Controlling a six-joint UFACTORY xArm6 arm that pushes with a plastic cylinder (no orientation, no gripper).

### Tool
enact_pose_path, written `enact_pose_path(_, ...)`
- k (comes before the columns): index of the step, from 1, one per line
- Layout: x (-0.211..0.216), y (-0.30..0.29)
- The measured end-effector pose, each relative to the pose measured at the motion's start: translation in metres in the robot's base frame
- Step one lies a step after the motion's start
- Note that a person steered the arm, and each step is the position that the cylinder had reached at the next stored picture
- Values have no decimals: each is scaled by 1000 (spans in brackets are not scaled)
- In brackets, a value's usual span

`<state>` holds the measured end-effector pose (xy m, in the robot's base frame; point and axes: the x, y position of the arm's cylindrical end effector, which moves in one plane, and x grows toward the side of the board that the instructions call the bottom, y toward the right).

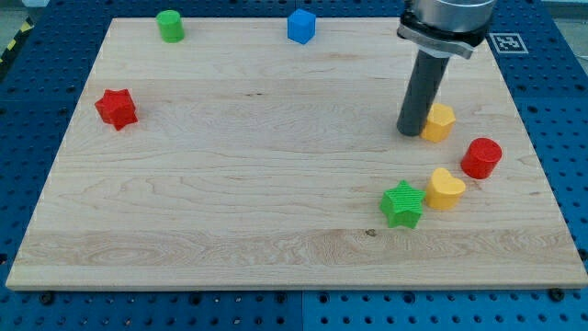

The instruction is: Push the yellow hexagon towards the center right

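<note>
In the camera view, my tip [410,131] rests on the wooden board [230,184] in its right half, toward the view's top. There is no pincer to read as wide or narrow: the arm ends in a plain dark rod that holds nothing. The yellow hexagon [440,121] sits just to the view's right of my tip, touching it or very nearly so. Beyond the hexagon, bare wood runs to the board's right edge.

Below and right of my tip lies the red cylinder [481,157], close to that right edge. Below my tip are the yellow heart [446,189] and, beside it, the green star [402,203]. Far to the view's left of my tip sits the red star [116,108]. Up and left, at the top edge, stand the blue cube [301,26] and, further left, the green cylinder [170,26].

Count: two yellow blocks, two red, two green, one blue, seven in all.
</note>
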<state>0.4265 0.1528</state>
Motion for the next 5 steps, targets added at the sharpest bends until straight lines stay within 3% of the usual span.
enact_pose_path(2,0,60)
enact_pose_path(5,11,85)
